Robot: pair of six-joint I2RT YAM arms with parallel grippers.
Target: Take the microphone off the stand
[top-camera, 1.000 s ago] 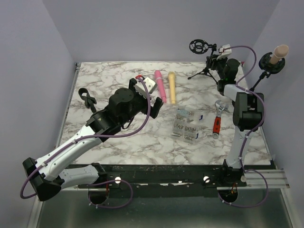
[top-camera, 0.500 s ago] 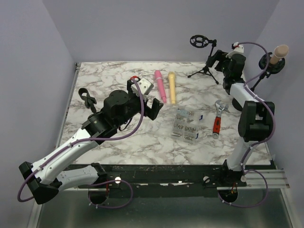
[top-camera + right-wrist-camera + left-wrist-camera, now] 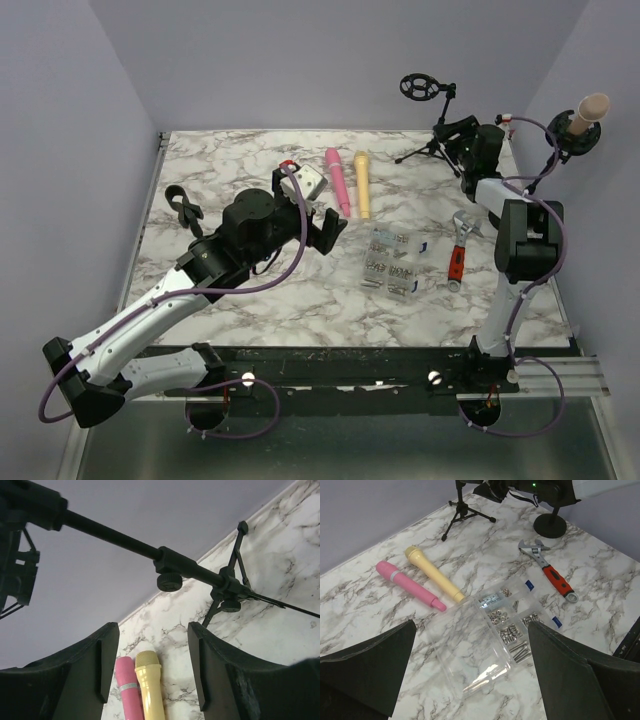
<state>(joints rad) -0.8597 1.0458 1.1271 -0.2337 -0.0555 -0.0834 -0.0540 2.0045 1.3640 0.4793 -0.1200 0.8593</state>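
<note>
Lowered since half a second ago: the right arm's wrist, now beside the tripod stand; the left arm has barely shifted.

Task item: beige microphone (image 3: 588,108), seated tilted in the clip of the round-base stand (image 3: 570,141) at the far right corner, head up, close to the right wall, with neither pincer touching it. Only the top view shows it. The stand's pole is partly hidden behind the right arm's cable. The stand's base shows in the left wrist view.

Next: right gripper (image 3: 452,133), fingers spread and holding nothing, just beside the tripod stand (image 3: 432,150). In its wrist view the boom crosses beyond the finger gap.

Centre far: pink microphone (image 3: 337,181) and yellow microphone (image 3: 362,184), lying side by side.

Centre: clear parts box (image 3: 393,260). The left wrist view shows screws and nuts in its compartments. Its blue tags are too small to read.

Right of the box: red-handled wrench (image 3: 459,250).

Over the box's left side: left gripper (image 3: 325,228), fingers wide apart, holding nothing.

Far left: black clip (image 3: 183,208), its form hard to make out.
</note>
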